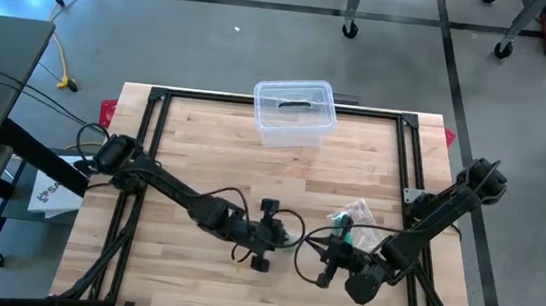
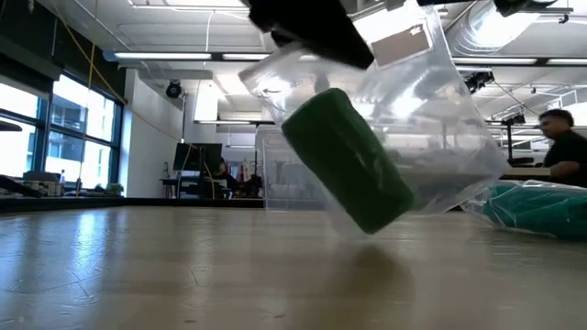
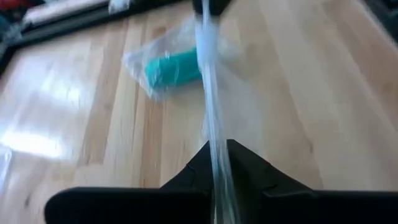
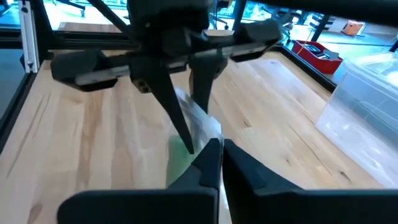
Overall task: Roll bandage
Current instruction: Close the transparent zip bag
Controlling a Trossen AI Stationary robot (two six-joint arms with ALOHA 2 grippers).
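A clear plastic bag (image 2: 413, 119) with a dark green bandage roll (image 2: 348, 160) inside hangs above the table between my two grippers, near the table's near edge. My left gripper (image 1: 280, 239) is shut on one side of the bag and my right gripper (image 1: 327, 269) is shut on the opposite side. They face each other closely. A second clear bag with a teal bandage roll (image 3: 174, 68) lies flat on the table just beyond them; it also shows in the low view (image 2: 541, 206). My left gripper pinches the bag's thin plastic edge (image 3: 214, 146) between its two shut fingers. The plastic runs taut from the fingers to the other gripper. The bag is clear of the table. My right gripper pinches the opposite plastic edge (image 4: 208, 134) between its two shut fingers, facing the left gripper. The green roll (image 4: 180, 155) sags in the bag just below the hold, tilted and clear of the table.
A clear plastic bin (image 1: 294, 112) with a dark thing in it stands at the table's far edge, centre. A black frame (image 1: 156, 112) runs round the tabletop. Bare wood lies to the left and centre. A person (image 2: 564, 137) sits in the room beyond.
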